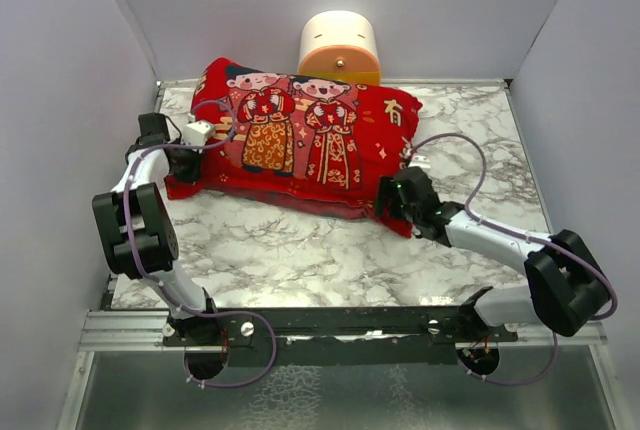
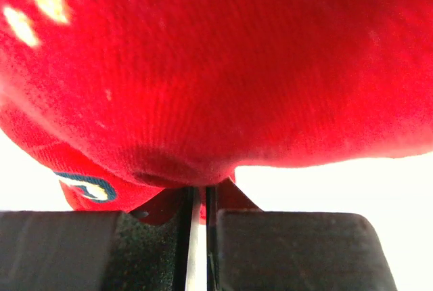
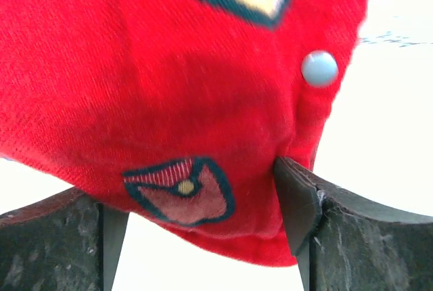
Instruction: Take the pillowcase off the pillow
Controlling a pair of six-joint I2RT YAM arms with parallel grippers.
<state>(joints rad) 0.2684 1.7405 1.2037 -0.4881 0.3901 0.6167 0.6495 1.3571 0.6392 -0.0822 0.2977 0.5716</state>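
Plainly the pillowcase (image 1: pixel 300 135) is fully on: it lies plump and red across the far middle of the marble table (image 1: pixel 300 255), just in front of a cream-and-orange cylinder (image 1: pixel 340 48), and the pillow inside it does not show anywhere. The left gripper (image 1: pixel 190 160) is at the left end of the case. In its wrist view the fingers (image 2: pixel 291 250) are pressed almost together, with only a thin fold of red cloth nipped in the slit between them. The right gripper (image 1: pixel 393 198) is at the near right corner. Its fingers (image 3: pixel 294 199) stand apart with the stuffed corner bulging between them, and one pad touches the cloth; I cannot tell whether they clamp it. A pale snap button (image 3: pixel 319 68) beside that corner suggests the opening is at the right end. To do this step well, the left pinch should take cloth alone, never the filling, and should be deeper than this thin fold, which could slip. The right side should find the open hem by the snap, then hold the filling back while the cloth is drawn off along the length of the pillow.
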